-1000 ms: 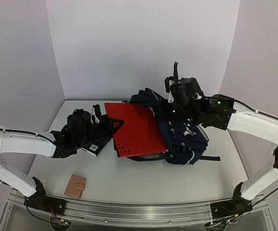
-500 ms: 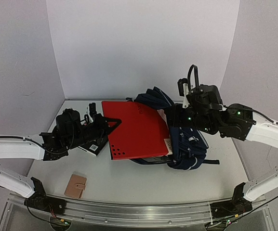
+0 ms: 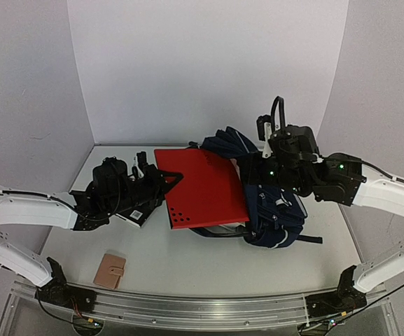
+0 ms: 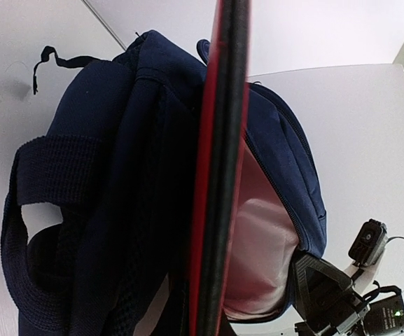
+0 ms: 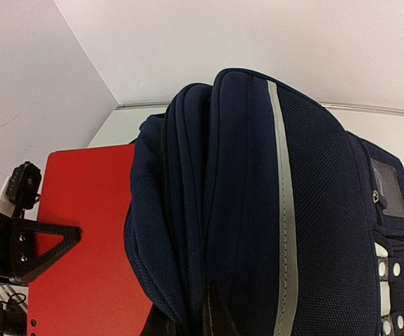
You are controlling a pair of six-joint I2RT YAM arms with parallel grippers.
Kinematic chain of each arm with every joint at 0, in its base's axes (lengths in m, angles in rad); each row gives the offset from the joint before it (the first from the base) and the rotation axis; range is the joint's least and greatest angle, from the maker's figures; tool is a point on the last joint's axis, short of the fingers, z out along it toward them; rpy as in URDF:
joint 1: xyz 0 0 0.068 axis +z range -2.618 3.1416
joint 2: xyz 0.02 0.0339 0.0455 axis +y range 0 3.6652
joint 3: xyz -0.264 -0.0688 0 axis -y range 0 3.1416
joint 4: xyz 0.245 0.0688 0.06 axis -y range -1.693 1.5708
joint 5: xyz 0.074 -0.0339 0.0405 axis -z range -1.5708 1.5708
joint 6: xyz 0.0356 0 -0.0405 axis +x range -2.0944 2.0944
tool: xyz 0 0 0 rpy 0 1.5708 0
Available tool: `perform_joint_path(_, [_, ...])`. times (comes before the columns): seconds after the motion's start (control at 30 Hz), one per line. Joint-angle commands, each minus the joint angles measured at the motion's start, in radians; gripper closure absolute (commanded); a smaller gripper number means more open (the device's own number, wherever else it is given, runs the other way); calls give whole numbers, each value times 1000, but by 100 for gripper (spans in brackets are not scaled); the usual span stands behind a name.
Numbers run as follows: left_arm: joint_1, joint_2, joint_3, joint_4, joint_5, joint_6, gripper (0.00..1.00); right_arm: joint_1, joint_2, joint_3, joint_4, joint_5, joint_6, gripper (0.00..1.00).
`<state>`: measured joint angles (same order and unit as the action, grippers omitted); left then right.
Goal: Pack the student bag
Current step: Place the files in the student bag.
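So, left pincer [image 3: 165,183] clamped on red folder [image 3: 205,185] near edge, folder's long axis pointing right into student bag [image 3: 275,213] mouth; right pincer [image 3: 252,170] looks clamped on bag rim.

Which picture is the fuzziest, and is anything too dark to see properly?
Left wrist view: fuzziest, the red folder sits so close, edge-on, that it smears; the student bag has folds that go very dark. Right wrist view: sharp, the bag's weave and grey stripe show clearly. Top external view: even light, only soft shadow under the bag, no glare.
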<state>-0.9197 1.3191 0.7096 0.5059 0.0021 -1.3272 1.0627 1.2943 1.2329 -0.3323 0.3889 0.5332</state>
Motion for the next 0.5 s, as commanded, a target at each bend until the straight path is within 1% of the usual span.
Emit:
perform_joint_path(0.0, [35, 74, 105, 97, -102, -77, 100, 18, -10, 53, 268, 9, -13, 100])
perform_joint_path(0.17, [28, 178, 176, 49, -98, -47, 100, 29, 31, 69, 291, -29, -9, 100])
perform_joint_path(0.27, [25, 236, 195, 42, -109, -35, 100, 33, 45, 72, 333, -83, -7, 100])
perform_joint_path(0.4, [21, 320, 188, 134, -139, -20, 100, 44, 89, 119, 375, -159, 16, 100])
perform_joint_path(0.47, [12, 364, 204, 155, -158, 0, 100, 56, 116, 141, 397, -179, 35, 100])
